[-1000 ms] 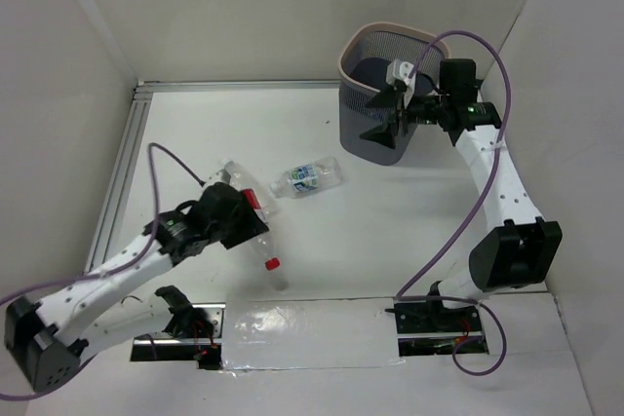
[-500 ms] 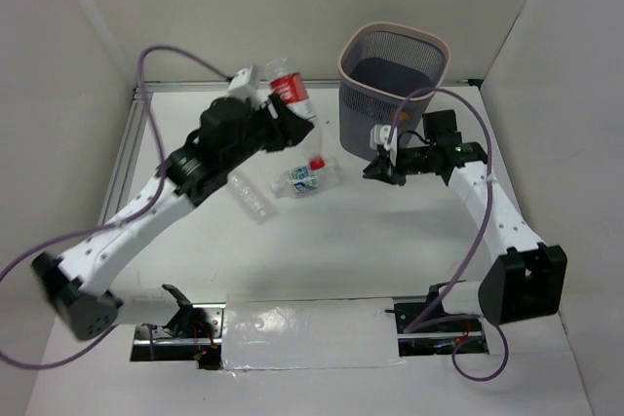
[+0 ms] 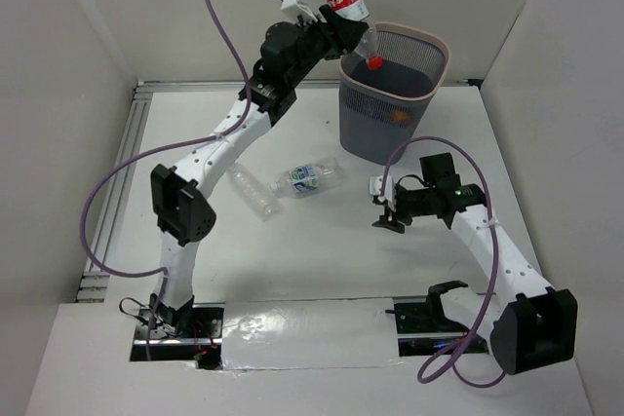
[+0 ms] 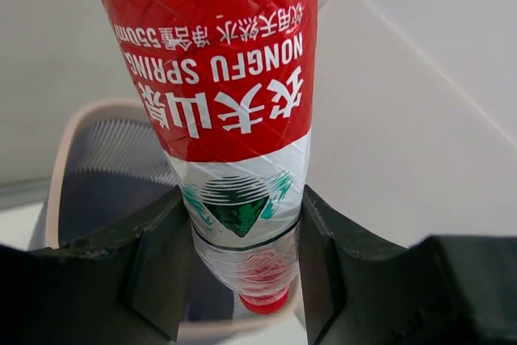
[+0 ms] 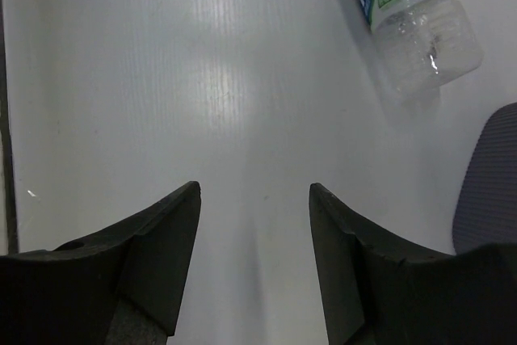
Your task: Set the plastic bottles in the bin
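Left gripper (image 4: pixel 242 268) is clamped on the red bottle (image 4: pixel 226 78), which is held cap-down over the left rim of the bin (image 3: pixel 390 133), by the far edge of the table (image 3: pixel 322 260). Right gripper (image 5: pixel 254 191) is held apart and empty, low over the table near the bin's base. Mid-table, two more are seen lying just beside each other: a green-white bottle (image 3: pixel 307 178) and an unlabelled bottle (image 3: pixel 252 192).

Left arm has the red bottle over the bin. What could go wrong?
The red-label bottle, clamped in the left gripper, hangs cap-down close to the rim of the bin; released here, its tilted body might clip the rim and fall outside.
The green-white bottle lies on its side; the open right gripper could set it rolling.
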Action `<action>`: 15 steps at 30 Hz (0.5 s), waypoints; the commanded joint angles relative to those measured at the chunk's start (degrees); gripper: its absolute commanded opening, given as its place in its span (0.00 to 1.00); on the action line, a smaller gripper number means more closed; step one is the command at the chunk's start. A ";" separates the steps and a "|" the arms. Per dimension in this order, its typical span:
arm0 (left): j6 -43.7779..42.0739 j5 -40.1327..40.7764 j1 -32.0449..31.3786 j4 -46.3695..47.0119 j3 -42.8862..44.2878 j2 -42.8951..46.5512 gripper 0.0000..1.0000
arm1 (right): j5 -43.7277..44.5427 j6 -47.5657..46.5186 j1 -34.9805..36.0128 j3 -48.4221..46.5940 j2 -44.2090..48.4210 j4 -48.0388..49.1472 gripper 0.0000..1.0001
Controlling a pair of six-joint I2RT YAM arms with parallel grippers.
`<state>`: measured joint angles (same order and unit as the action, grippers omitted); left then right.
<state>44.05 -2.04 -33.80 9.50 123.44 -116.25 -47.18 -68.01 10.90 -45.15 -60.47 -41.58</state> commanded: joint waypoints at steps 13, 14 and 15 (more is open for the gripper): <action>-14.52 17.86 -5.13 4.48 14.56 -13.92 1.00 | -1.69 -0.28 -0.70 3.57 4.93 5.54 0.94; -15.65 17.25 -5.13 4.48 14.55 -13.40 1.00 | -1.69 -0.81 0.60 3.57 4.92 6.33 0.95; -15.66 17.25 -5.13 3.96 14.55 -13.39 1.00 | -0.99 -0.81 1.14 3.57 3.18 7.30 0.97</action>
<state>31.64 13.52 -39.38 10.24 136.86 -131.81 -47.46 -67.61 10.55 -42.06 -56.05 -39.27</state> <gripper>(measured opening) 0.993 0.955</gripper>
